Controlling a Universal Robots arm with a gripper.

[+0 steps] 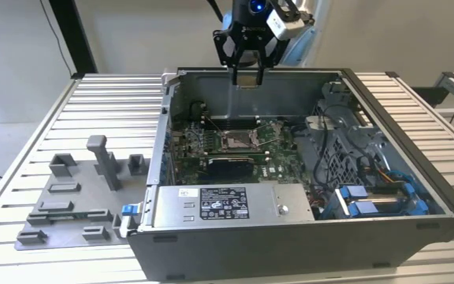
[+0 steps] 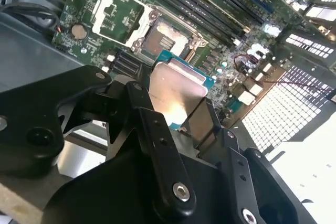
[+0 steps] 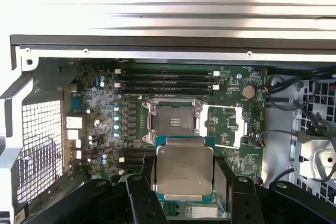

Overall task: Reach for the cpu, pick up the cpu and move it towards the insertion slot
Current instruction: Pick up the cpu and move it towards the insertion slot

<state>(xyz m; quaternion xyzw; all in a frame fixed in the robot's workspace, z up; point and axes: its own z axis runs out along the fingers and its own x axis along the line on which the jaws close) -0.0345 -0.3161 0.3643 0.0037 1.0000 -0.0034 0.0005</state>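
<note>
**Hand holds the cpu above the open case**

The hand point(image 1: 247, 81) is closed on the cpu point(image 3: 185, 170), its fingers point(image 3: 222, 179) pressing the chip's opposite edges in both wrist views. The cpu point(image 2: 176, 85) hangs in the air above the green motherboard point(image 3: 100, 103), well clear of the insertion slot point(image 3: 175, 120), which lies open with its metal frame showing. Around them stands the open computer case point(image 1: 306, 236) on the slatted counter point(image 1: 109, 106), with a grey fixture point(image 1: 77, 195) towards the exterior view's left.

A ribbed metal table point(image 1: 101, 112) stands before a plain pale wall point(image 1: 140, 29), evenly lit.
</note>
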